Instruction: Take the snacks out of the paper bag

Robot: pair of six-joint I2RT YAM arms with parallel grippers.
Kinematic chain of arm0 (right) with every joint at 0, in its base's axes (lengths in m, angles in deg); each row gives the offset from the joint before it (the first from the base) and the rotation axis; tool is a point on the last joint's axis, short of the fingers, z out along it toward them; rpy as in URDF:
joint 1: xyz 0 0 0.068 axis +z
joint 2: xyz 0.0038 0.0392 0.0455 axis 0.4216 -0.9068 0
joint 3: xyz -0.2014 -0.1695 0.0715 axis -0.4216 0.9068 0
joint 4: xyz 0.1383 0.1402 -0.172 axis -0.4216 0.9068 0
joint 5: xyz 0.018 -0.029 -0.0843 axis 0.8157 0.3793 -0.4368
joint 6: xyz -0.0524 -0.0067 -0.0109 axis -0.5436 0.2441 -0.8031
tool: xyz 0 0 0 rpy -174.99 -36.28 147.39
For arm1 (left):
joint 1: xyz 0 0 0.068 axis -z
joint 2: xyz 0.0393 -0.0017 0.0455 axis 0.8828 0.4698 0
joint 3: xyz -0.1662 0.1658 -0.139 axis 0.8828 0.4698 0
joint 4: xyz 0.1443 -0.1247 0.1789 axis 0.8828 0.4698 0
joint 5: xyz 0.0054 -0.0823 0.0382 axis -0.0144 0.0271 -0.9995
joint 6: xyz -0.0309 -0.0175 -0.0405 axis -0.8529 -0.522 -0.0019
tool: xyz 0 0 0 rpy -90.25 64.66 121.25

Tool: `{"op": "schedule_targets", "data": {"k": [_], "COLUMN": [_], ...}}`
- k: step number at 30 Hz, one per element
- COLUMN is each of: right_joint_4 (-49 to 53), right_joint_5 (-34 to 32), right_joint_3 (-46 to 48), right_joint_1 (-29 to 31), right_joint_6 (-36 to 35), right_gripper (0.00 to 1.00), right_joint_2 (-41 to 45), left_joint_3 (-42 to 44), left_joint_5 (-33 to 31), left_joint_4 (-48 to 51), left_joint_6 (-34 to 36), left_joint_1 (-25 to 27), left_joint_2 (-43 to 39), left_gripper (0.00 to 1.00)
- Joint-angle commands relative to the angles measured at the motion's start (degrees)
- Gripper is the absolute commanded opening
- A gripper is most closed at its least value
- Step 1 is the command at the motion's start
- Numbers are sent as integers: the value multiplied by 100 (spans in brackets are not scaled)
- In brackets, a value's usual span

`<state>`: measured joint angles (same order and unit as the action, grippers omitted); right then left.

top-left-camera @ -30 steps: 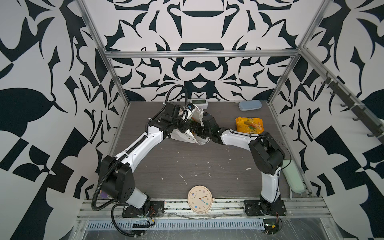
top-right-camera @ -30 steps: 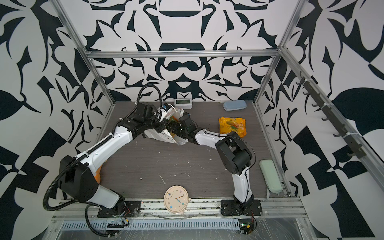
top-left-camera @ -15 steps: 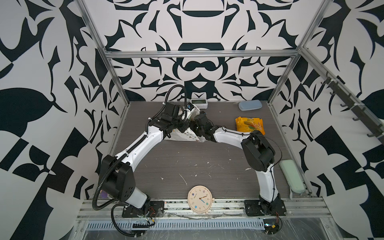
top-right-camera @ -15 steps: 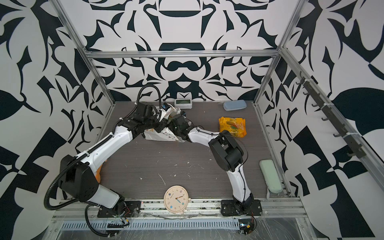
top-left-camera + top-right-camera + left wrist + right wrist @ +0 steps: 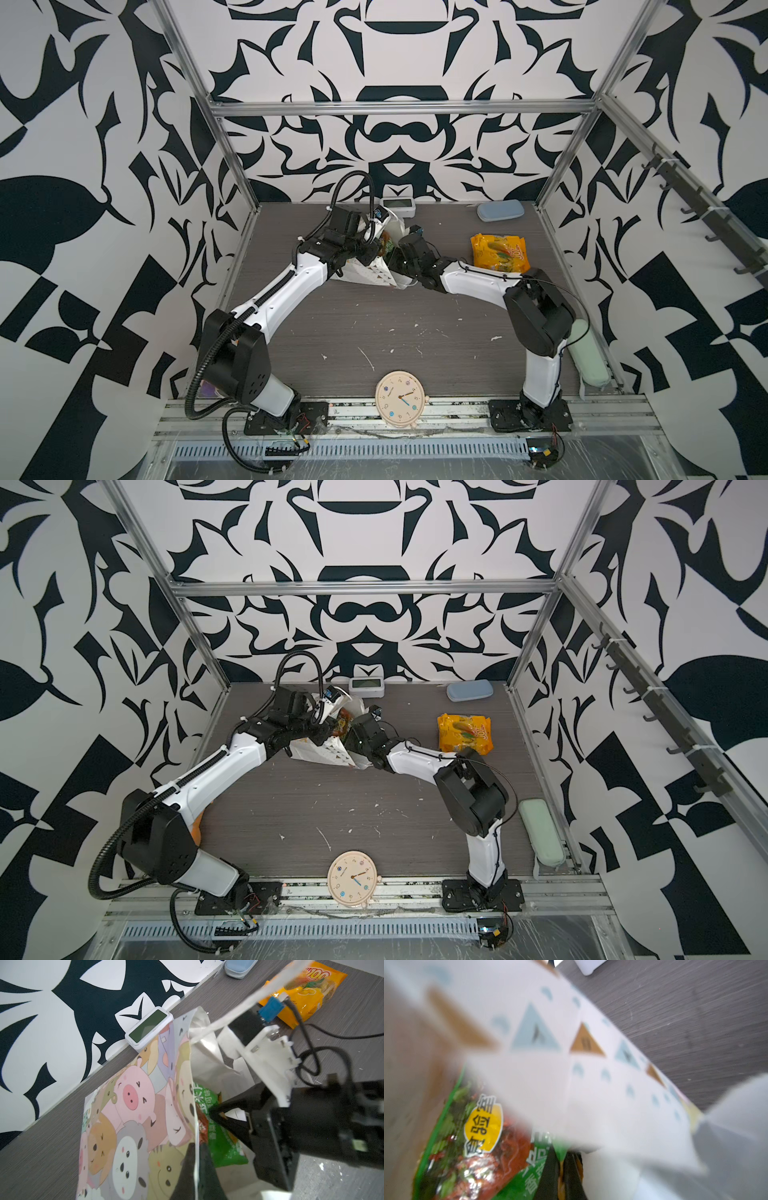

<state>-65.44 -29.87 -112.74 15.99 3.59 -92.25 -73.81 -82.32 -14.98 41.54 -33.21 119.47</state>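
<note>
My left gripper (image 5: 196,1148) is clamped on the mouth rim of the paper bag (image 5: 128,1105), which is tipped over at the far left-centre of the table (image 5: 374,324) with its cartoon pig and bear faces showing. My right gripper (image 5: 214,1114) reaches into that mouth from the right, pinched tight on the edge of a green snack packet (image 5: 477,1147) printed with white Chinese characters and a yellow badge. A yellow-orange packet (image 5: 500,251), with red lettering that looks like "100", lies out of the bag at the far right.
</note>
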Motion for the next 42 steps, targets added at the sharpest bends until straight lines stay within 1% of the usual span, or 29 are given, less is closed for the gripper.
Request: {"op": "schedule_targets", "data": {"k": [1,9,13,15,18,23,28,33,36,38,42], "right_joint_4": [-305,-580,-504,-252,30,315,1071,1471,1516,1628,1795], "right_joint_5": [-185,-27,175,249,430,1059,843,765,738,504,320], "right_joint_3": [309,1242,1428,1396,1383,1264,703,496,687,863,1224], "right_joint_1": [3,-97,-193,-259,-498,-1099,-1429,-1779,-1953,-2078,-2474], "right_joint_6": [-320,-693,-1095,-1345,-1600,-1856,-2360,-2459,-2361,-2245,-2133], "right_gripper": [0,0,0,0,0,0,0,0,0,0,0], "right_joint_2": [585,1559,2002,2281,2768,3587,4108,4057,4109,4262,4466], "left_joint_3": [87,267,252,250,196,117,-168,-694,-908,-976,-831], "left_joint_5": [175,235,399,437,436,667,1024,1224,1637,1799,1988], "left_joint_4": [-448,-579,-573,-580,-552,-521,-465,-128,88,201,247], "left_joint_6": [30,112,112,120,118,129,-138,-407,-677,-805,-637], "left_joint_1": [32,32,32,32,33,32,-33,-96,-223,-288,-306], "left_joint_2": [-198,-401,-459,-490,-508,-589,-741,-654,-661,-705,-818], "left_gripper": [0,0,0,0,0,0,0,0,0,0,0]}}
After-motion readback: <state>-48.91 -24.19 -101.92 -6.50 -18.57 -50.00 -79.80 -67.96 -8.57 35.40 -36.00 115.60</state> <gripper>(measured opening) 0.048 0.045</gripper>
